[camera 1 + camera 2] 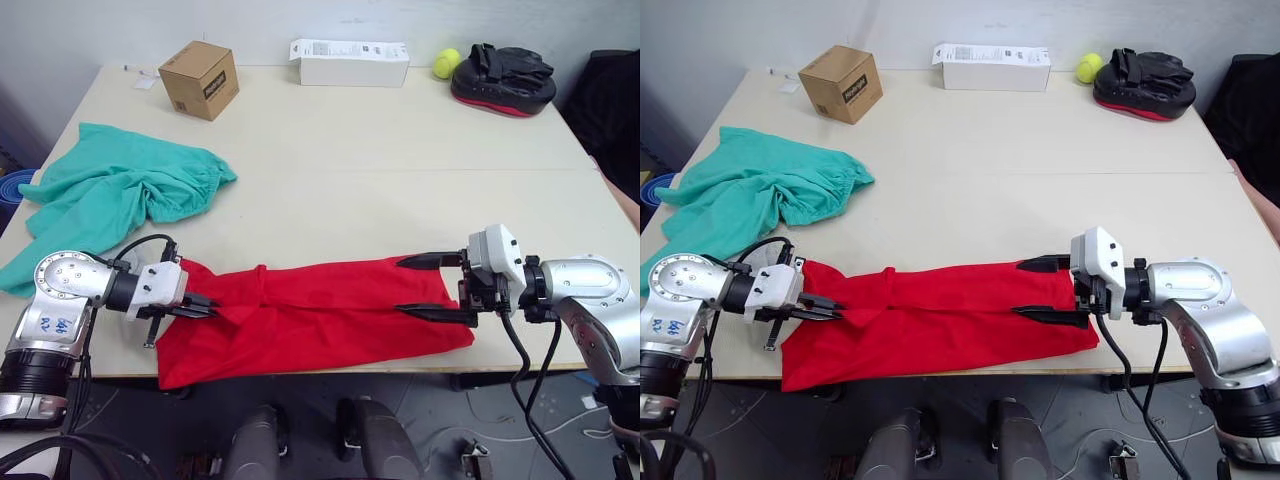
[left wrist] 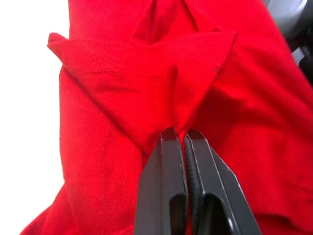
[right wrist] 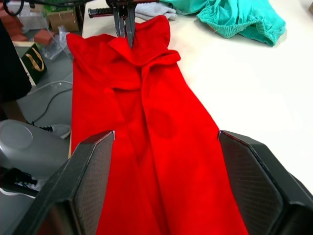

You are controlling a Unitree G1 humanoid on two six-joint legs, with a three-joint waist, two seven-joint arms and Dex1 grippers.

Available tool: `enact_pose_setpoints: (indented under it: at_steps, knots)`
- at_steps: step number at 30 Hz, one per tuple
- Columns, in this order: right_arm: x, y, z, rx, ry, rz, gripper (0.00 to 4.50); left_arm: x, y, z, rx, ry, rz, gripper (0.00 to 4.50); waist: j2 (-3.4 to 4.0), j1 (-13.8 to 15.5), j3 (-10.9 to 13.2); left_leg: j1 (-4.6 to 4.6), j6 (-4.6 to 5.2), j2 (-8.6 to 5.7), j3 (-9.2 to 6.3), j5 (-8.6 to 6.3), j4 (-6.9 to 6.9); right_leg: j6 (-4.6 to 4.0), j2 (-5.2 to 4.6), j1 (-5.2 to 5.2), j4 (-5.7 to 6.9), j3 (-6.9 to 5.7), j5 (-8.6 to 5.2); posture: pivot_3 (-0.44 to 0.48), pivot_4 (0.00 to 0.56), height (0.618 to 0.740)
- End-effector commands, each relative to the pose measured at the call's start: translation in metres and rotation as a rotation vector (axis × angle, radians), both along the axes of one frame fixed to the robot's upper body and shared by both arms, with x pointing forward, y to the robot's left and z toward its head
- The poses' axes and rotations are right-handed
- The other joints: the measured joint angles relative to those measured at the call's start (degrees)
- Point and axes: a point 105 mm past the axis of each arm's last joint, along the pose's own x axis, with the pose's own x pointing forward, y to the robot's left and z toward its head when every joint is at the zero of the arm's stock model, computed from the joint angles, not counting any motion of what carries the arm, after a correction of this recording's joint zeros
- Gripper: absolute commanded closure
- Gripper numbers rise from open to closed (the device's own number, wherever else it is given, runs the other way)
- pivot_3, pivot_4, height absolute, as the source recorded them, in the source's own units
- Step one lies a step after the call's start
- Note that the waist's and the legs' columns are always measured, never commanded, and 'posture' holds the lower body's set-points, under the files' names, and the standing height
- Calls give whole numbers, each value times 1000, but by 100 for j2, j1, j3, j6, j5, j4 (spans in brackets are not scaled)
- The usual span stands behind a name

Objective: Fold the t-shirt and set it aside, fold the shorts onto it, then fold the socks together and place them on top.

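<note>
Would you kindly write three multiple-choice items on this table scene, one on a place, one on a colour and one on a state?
1. Where does the t-shirt lie?
A. along the table's near edge
B. at the far edge by the boxes
C. on top of the shorts

2. What colour are the shorts?
A. grey
B. teal-green
C. yellow

3. How do the two pincers stand?
A. both open
B. both shut on cloth
C. left shut on the t-shirt, right open

Answers:
1 A: the red cloth stretches along the near edge of the table, between the two arms.
2 B: the teal-green heap lies by the table's left edge.
3 C: the left pincer pinches a red fold, while the right pincer has its fingers spread over the cloth.
</note>
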Motion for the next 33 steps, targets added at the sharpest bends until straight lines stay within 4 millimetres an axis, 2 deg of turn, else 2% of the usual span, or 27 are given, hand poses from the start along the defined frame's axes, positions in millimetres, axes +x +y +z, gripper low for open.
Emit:
enact_pose_setpoints:
  at_steps: [1, 2, 5, 9, 14, 16, 18, 20, 21, 23, 27, 30, 33]
  knots:
    - [1, 4, 4, 1, -35, 18, 1073, 3, -2, 6, -34, 18, 36, 4486, 0, 0, 0, 0, 1, 0, 0, 0, 0, 0, 0, 0, 0, 0, 0, 0, 150, 740]
    - [2, 4, 4, 0, -37, 14, 1073, 3, -2, 5, -38, 42, 52, 4486, 0, 0, 0, 0, 1, 0, 0, 0, 0, 0, 0, 0, 0, 0, 0, 0, 150, 740]
    - [5, 3, 2, -11, -44, -5, 1073, 2, 0, 4, -40, 129, 103, 3842, 0, 0, 0, 0, 0, 1, 0, 0, -1, 0, 2, 0, 1, 0, 0, 0, 150, 740]
    - [12, 1, -1, -19, -51, -43, 1073, -5, 3, 15, -87, 215, 146, 2629, 0, -4, 0, -1, -1, 1, 0, 1, 0, 1, 3, -1, 1, -1, 0, 0, 150, 740]
    - [19, 5, -6, -17, -58, -80, 1073, -29, 7, 44, -182, 455, 201, 1081, 0, -29, 0, -1, -9, 5, 0, 3, -4, 0, 6, -4, 2, 1, -1, 0, 150, 740]
    - [22, 7, -8, -17, -60, -95, 1073, -21, 6, 55, -250, 460, 270, 448, 3, -23, 1, 0, -11, 3, -1, 4, -5, -2, 5, -3, 3, 1, -2, 0, 150, 740]
    - [24, 11, -9, -8, -61, -103, 1461, -8, 5, 67, -332, 476, 356, 0, 3, 10, 2, 1, -10, 2, -1, 5, -2, -3, 5, -1, 3, 1, -3, 0, 150, 740]
    - [25, 16, -9, 7, -62, -101, 2018, 4, 3, 76, -425, 504, 420, 0, 3, 26, 2, -2, -8, 0, -5, 9, 2, -3, 5, -1, 3, 1, -3, 0, 150, 740]
    - [25, 19, -8, 14, -63, -96, 2374, 10, 4, 76, -451, 494, 455, 150, 3, 25, 1, -1, -6, -5, -5, 9, 2, -3, 3, 2, 4, 2, -3, 0, 150, 740]
    - [25, 25, -8, 25, -62, -83, 3116, 15, 6, 64, -410, 451, 481, 645, 3, 4, 1, -1, -8, -4, -4, 11, 4, -1, 3, 3, 4, 3, -2, 0, 150, 740]
    - [27, 33, -11, 19, -58, -71, 4483, 17, 6, 47, -341, 410, 488, 1954, 2, -41, 2, 1, -45, 0, 4, 21, -6, 2, 9, -4, 6, 6, -2, 0, 150, 740]
    - [34, 34, -20, -27, -56, -85, 4500, 13, 4, 33, -268, 401, 447, 2916, 2, -38, 2, 0, -56, 6, 4, 27, -7, -1, 14, -9, 6, 4, -3, 0, 150, 740]
    - [42, 35, -30, -56, -38, -112, 4500, 22, 6, 21, -222, 362, 481, 3847, 2, -22, 2, 1, -56, 4, 4, 28, -5, -4, 11, -7, 7, 4, -5, 0, 150, 740]
